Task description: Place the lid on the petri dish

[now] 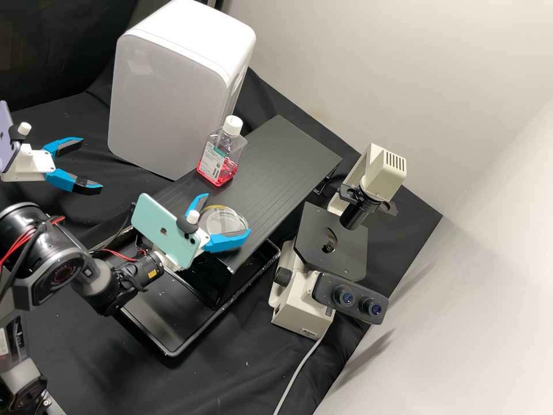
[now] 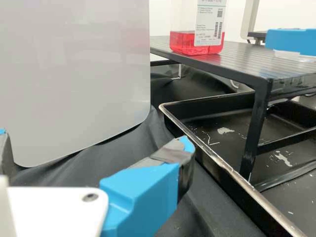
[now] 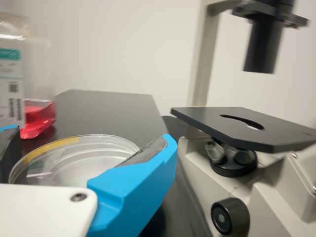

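Straddling the petri dish lid (image 3: 69, 160), likely light, slick and brittle, the right gripper (image 1: 224, 215), fingers spread, should pinch its rim gently.

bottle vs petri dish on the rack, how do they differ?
The bottle stands tall and upright, white-capped, red liquid in its base; the petri dish is low, flat, round and looks empty. The bottle stands free farther back on the rack; the petri dish lies at the near edge inside the right end effector. Both are transparent.
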`<control>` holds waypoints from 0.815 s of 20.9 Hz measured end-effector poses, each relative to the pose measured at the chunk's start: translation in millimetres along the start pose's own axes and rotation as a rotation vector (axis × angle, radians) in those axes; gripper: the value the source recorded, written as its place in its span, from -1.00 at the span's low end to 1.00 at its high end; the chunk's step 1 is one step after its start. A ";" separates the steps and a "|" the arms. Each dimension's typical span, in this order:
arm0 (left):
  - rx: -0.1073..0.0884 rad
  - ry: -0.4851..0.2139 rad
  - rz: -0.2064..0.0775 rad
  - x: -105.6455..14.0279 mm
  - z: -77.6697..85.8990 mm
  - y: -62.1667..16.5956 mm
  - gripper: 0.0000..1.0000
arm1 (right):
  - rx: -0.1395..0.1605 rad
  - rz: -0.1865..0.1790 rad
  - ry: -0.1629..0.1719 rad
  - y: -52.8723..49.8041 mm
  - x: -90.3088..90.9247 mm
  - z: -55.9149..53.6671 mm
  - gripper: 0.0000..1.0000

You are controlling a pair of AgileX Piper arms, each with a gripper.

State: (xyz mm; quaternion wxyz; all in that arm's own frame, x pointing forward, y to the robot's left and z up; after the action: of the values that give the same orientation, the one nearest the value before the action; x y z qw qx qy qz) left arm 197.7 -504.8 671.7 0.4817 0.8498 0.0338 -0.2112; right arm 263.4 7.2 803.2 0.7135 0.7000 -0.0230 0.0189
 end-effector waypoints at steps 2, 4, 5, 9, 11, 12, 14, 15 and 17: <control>0.000 0.000 0.000 0.0 0.0 0.0 1.00 | 0.038 0.011 -0.011 3.2 0.1 3.4 -1.00; 0.000 0.000 0.000 0.0 0.0 0.0 1.00 | 0.060 0.015 -0.015 5.6 0.1 5.8 -1.00; 0.000 0.000 0.000 0.0 0.0 0.0 1.00 | 0.068 0.015 -0.015 6.1 0.1 6.4 -1.00; -0.001 0.004 0.002 0.4 -0.8 0.5 1.00 | 0.076 0.015 -0.014 8.5 0.1 8.8 -1.00; -0.007 0.008 0.011 2.3 -0.5 2.2 1.00 | 0.086 0.011 -0.014 9.0 0.1 9.7 -1.00; -0.007 0.011 0.011 2.3 -1.0 2.3 1.00 | 0.085 0.008 -0.019 9.0 0.0 10.4 -1.00; -0.007 0.011 0.011 2.3 -1.0 2.3 1.00 | 0.085 0.004 -0.024 9.2 0.6 11.7 -1.00; -0.007 0.011 0.011 2.3 -1.0 2.3 1.00 | 0.087 0.003 -0.022 9.8 1.5 11.6 -1.00; -0.007 0.011 0.011 2.3 -1.0 2.3 1.00 | 0.101 -0.007 -0.021 11.1 2.9 12.8 -1.00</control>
State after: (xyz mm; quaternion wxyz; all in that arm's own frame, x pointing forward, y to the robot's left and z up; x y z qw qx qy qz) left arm 200.8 -505.5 673.1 0.4858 0.8494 0.0322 -0.2038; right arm 265.5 -5.5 814.7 0.6772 0.7353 -0.0271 0.0101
